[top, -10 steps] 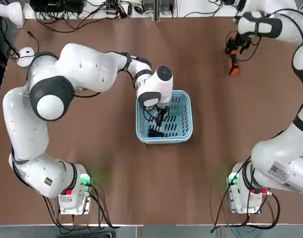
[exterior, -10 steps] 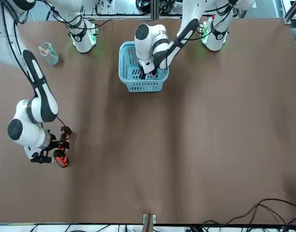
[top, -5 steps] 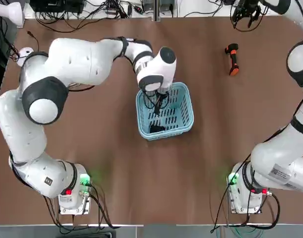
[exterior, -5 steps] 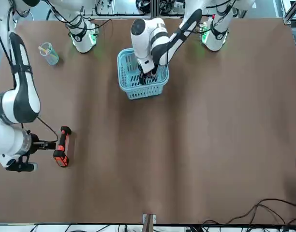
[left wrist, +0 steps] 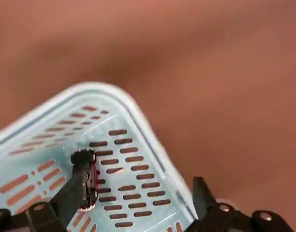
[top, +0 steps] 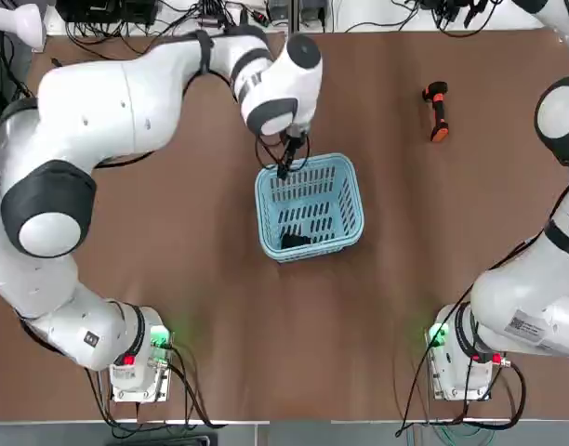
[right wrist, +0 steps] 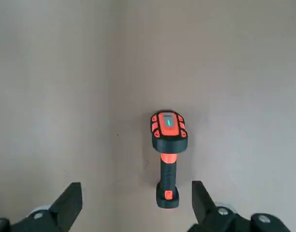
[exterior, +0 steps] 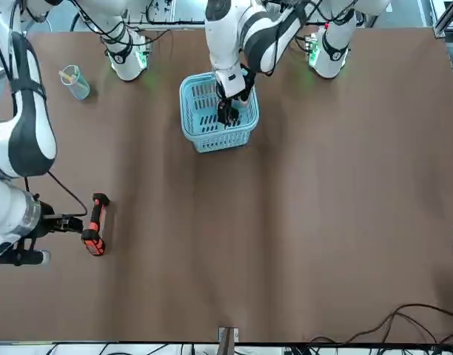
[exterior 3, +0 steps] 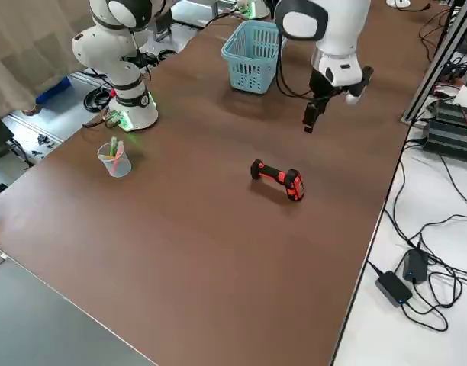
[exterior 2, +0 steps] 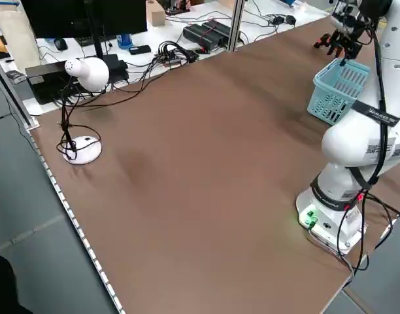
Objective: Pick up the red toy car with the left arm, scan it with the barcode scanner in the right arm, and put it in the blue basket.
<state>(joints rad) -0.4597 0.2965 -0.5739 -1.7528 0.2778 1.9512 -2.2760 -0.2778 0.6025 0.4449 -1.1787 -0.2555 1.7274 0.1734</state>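
Glossy red car (left wrist: 88,180) lies in one slotted blue basket (top: 351,197); one scanner (right wrist: 168,150) on bench (exterior: 300,222); both hands, left (left wrist: 133,205) and right (right wrist: 136,200), spread, empty.

My left arm (top: 126,93): stretched far forward across the table, wrist pointing down, left gripper (top: 284,167) raised, fingers spread, holding nothing. My right arm (exterior: 23,140): reaching to the far edge, right gripper (exterior 3: 314,114) raised, fingers spread, empty.

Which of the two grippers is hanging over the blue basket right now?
The left gripper, fingers open, hangs above the far rim of the blue basket with the red toy car lying inside. The right gripper, also open, is raised near the barcode scanner lying on the table.
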